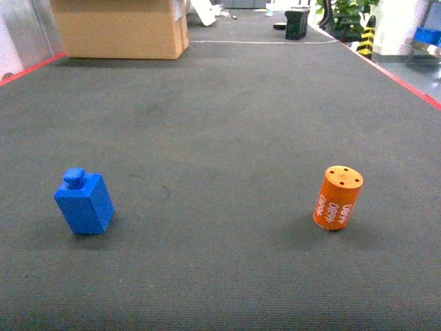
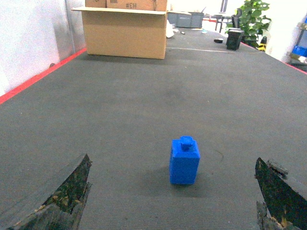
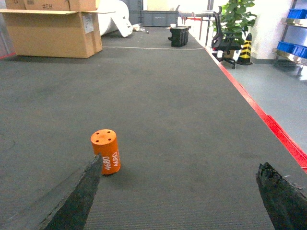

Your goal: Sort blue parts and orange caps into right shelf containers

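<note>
**Parts upright on the dark mat, both grippers spread**

Blue part (image 1: 84,201) stands on your left of the grey mat (image 1: 227,124), long axis vertical, knob up, leaning slightly left in the head view. Orange cap (image 1: 337,198) stands well apart on your right, holed face up, tilted a little right. Your left gripper (image 2: 175,191) is spread wide with the blue part ahead between its fingers; your right gripper (image 3: 177,196) is equally wide, the cap just beyond its left finger (image 3: 76,196). Blue crates (image 3: 292,48) sit on a shelf far right; a cardboard box (image 1: 120,27) stands far back.

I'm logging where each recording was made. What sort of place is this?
Probably a warehouse or industrial workshop floor: dark carpet-like matting edged with red tape, a large cardboard box, and blue crates on a metal shelf beside a striped traffic cone.
</note>
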